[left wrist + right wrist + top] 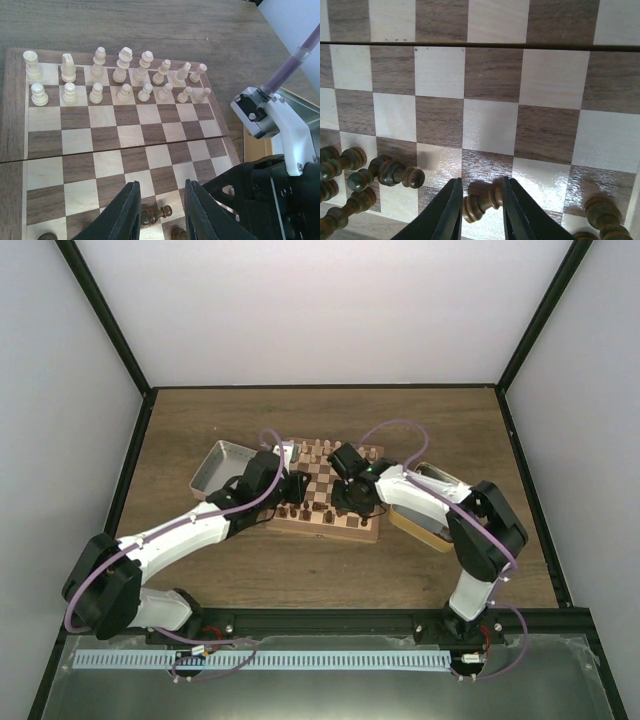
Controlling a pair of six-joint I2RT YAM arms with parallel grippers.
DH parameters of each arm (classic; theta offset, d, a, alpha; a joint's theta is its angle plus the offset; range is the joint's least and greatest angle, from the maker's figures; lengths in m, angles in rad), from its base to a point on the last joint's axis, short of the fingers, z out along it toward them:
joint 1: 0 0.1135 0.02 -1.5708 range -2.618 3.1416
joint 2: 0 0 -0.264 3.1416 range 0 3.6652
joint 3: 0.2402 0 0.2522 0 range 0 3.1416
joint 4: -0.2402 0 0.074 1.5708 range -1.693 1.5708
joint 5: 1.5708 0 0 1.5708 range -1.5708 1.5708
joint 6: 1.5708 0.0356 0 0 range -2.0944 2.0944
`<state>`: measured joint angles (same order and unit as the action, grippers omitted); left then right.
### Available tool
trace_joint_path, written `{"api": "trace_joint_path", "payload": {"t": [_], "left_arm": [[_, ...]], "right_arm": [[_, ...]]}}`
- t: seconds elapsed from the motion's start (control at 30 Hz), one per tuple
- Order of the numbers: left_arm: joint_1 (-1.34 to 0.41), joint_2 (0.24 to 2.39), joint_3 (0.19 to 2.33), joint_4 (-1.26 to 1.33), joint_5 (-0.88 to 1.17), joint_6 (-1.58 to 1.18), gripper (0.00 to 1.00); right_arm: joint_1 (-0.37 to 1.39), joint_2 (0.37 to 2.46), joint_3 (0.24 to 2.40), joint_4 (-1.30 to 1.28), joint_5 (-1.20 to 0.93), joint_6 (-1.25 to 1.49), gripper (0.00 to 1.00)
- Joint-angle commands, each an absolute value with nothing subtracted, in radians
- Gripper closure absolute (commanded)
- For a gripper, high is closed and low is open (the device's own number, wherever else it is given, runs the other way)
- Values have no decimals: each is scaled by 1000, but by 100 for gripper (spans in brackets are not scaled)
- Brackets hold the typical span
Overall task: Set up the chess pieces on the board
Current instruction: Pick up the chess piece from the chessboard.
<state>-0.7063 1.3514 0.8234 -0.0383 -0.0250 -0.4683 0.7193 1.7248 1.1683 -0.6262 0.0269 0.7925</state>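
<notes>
The dark chess pieces [385, 172] are on the board [105, 142], gathered along the edge nearest the arm bases. Most of those seen from the right wrist stand upright, several of them bunched towards one corner. One dark piece [480, 202] lies flat across the gap of the right end effector [480, 186]. It fills the gap end to end, but the fingers are not yet closed on it, low over the squares. The left end effector [162, 185] hangs over the same edge with its fingers a little apart. A fallen piece [156, 215] lies on the board below that gap, stopping short of one finger. The right arm's dark wrist is close beside it.

At the far edge the cream pieces [122, 75] stand in two rows. The board rests in the middle of the bench [200, 420]. A grey tin [207, 472] sits just beside its left side, and a yellowish tin [425, 525] sits just beside its right, partly under the right arm.
</notes>
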Motion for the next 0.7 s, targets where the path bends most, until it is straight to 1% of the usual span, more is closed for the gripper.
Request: {"api": "trace_joint_path", "payload": {"t": [0.0, 0.2, 0.4, 0.6, 0.67], "left_arm": [[-700, 1318, 809, -24, -15, -465, 73], [-698, 1302, 796, -13, -13, -469, 73], [-697, 1300, 794, -11, -10, -469, 72], [-696, 1292, 791, -14, -11, -468, 72], [-695, 1290, 788, -14, -12, -467, 72]], "right_arm": [[734, 1744, 1197, -648, 50, 859, 75], [748, 1745, 1198, -696, 107, 879, 71], [750, 1760, 1192, -677, 83, 884, 69], [752, 1776, 1195, -650, 28, 886, 69], [753, 1777, 1192, -652, 36, 889, 71]]}}
